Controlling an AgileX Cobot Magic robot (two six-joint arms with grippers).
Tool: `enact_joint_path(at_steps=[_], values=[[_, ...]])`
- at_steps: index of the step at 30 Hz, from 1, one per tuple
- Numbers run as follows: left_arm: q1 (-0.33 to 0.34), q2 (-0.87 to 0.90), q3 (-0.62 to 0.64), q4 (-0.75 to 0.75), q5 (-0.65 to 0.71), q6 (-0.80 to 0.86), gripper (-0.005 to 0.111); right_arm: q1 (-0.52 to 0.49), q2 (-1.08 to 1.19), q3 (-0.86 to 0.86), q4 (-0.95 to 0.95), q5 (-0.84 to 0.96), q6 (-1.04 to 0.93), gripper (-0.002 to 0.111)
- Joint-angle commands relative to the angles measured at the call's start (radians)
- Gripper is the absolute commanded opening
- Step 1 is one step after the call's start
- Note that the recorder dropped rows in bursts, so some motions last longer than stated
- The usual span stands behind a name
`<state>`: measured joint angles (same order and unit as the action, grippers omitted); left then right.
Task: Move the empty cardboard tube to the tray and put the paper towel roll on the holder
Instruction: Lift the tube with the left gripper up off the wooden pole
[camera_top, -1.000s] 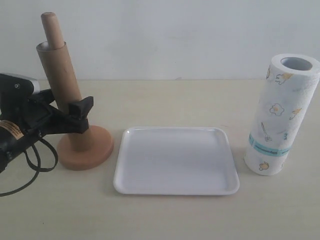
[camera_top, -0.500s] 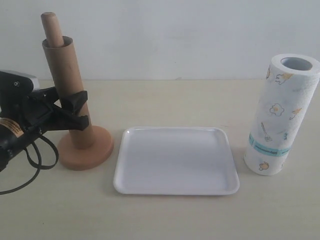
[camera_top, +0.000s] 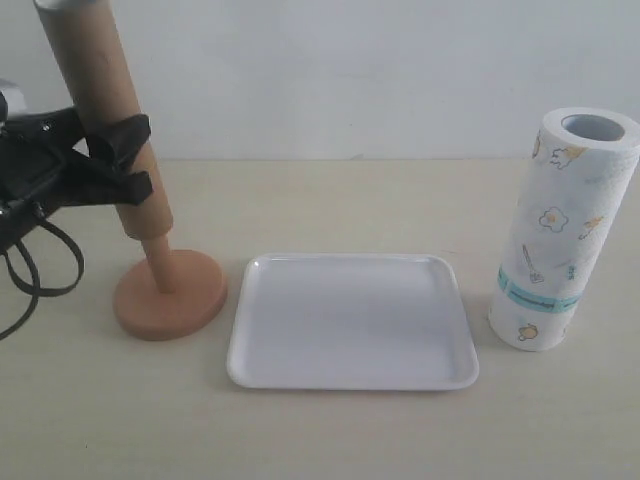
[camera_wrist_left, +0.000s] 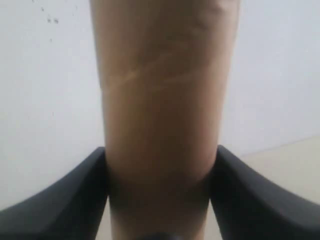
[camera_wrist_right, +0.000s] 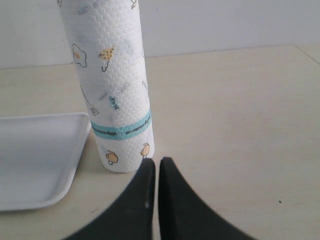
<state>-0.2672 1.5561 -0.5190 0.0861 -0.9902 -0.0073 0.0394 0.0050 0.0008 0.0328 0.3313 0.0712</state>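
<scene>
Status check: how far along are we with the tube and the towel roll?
Nothing is finished yet. In hand: the left gripper clamps the cardboard tube, tilted, its lower end above the base of the holder but around its post. Left: tube onto the bare tray, then the towel roll, upright beside the tray near the shut right gripper, onto the holder.

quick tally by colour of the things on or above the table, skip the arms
brown: 2, the cardboard tube and the holder
white: 2, the tray and the paper towel roll
total: 4
</scene>
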Motion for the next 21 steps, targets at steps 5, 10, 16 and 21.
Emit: enact_joint_path(at_steps=[5,10,16,21], values=[[-0.005,-0.258,-0.022,0.000,0.020,0.007,0.004,-0.007,-0.005,-0.001,-0.002,-0.006,-0.001,0.003],[-0.005,-0.433,-0.144,0.005,0.118,-0.030,0.004,-0.007,-0.005,-0.001,-0.002,-0.006,-0.001,0.003],[-0.005,-0.565,-0.347,0.220,0.509,-0.162,0.004,-0.007,-0.005,-0.001,-0.002,-0.006,-0.001,0.003],[-0.036,-0.607,-0.452,0.638,0.877,-0.476,0.004,-0.007,-0.005,-0.001,-0.002,-0.009,-0.001,0.003]])
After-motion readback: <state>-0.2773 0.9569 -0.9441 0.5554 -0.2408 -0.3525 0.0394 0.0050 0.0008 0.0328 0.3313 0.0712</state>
